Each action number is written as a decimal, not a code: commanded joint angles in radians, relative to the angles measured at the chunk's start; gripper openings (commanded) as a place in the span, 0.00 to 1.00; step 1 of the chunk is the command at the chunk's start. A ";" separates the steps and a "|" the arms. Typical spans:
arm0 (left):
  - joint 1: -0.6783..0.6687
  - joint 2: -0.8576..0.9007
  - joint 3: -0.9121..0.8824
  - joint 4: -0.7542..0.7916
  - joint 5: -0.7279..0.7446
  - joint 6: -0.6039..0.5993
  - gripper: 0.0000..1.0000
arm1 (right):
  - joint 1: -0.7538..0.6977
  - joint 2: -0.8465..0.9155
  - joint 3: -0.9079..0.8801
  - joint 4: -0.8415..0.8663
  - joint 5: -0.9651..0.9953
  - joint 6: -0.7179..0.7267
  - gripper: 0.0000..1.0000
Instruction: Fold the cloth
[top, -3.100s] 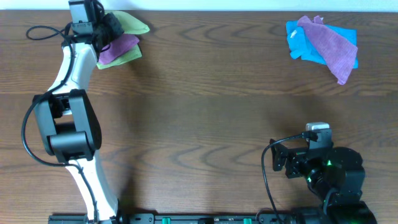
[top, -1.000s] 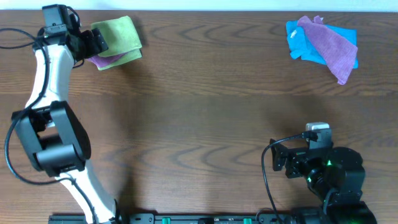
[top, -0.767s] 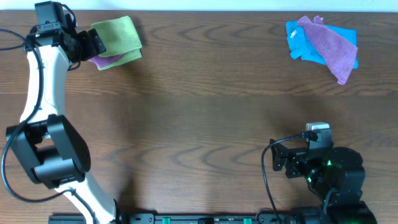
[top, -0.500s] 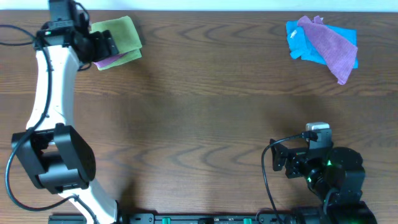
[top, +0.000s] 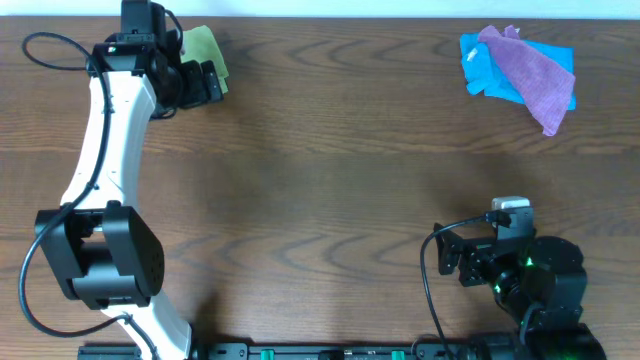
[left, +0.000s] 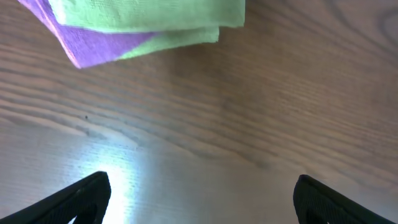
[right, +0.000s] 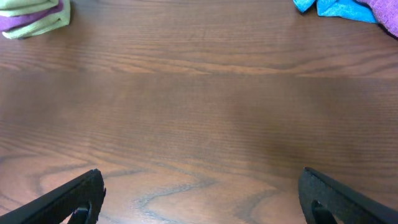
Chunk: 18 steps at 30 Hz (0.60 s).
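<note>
The cloth (left: 149, 12) lies at the far left corner of the bench (top: 330, 180), folded into lime-green layers. A purple cloth (left: 99, 46) pokes out from under the top layer at the near left corner, and the edge of a lower green layer runs beside it.

In the left wrist view the left gripper (left: 200, 190) has its fingers (left: 87, 196) spread wide apart with nothing between them (only bare, glare-lit wood). The cloth lies ahead of it, left of centre at the top of that view, and a strip of bare bench separates it from both fingertips. From overhead the left arm (top: 110, 130) reaches to the far edge. Its wrist and gripper cover most of the stack there, so only a green corner shows beyond them. The gripper is not touching the bench.

The right gripper (right: 202, 193) is also spread open and holds nothing. It sits back at the near right of the bench, pointing across the bare wood, well apart from the cloth, which shows only as a small bundle at the top left of its view.

At the far right a bright blue cloth (top: 495, 70) lies crumpled with a second purple cloth (top: 540, 65) draped over it.
</note>
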 joint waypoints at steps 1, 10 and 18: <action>-0.018 -0.021 0.022 -0.028 0.015 0.010 0.95 | -0.009 -0.004 -0.005 0.002 0.000 0.015 0.99; -0.052 -0.113 -0.087 -0.023 0.019 0.010 0.95 | -0.009 -0.004 -0.005 0.002 0.000 0.015 0.99; -0.061 -0.479 -0.576 0.232 0.013 -0.016 0.95 | -0.009 -0.004 -0.005 0.002 0.000 0.015 0.99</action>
